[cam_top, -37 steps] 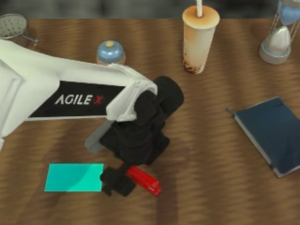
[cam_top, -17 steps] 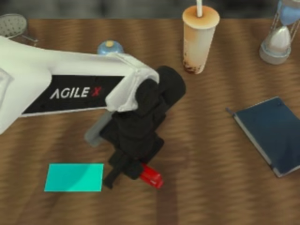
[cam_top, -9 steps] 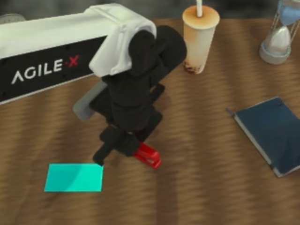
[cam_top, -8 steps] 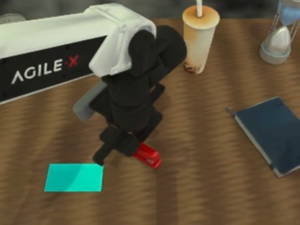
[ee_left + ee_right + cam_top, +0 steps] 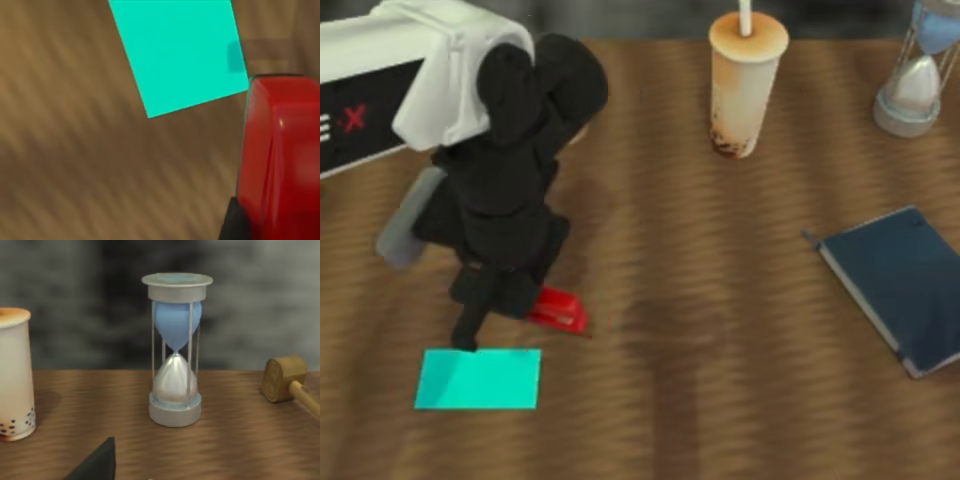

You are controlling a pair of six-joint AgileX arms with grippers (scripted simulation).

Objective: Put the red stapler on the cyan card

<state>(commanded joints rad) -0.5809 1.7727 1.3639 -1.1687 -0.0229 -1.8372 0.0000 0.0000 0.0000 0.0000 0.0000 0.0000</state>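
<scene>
The red stapler (image 5: pixel 558 309) is gripped tight in the left claw (image 5: pixel 500 305) and is held up off the bench (image 5: pixel 720 400), so it can be carried without dragging. It is just beside the far edge of the cyan card (image 5: pixel 478 378), not yet over it. The right arm is parked out of the top view.
</scene>
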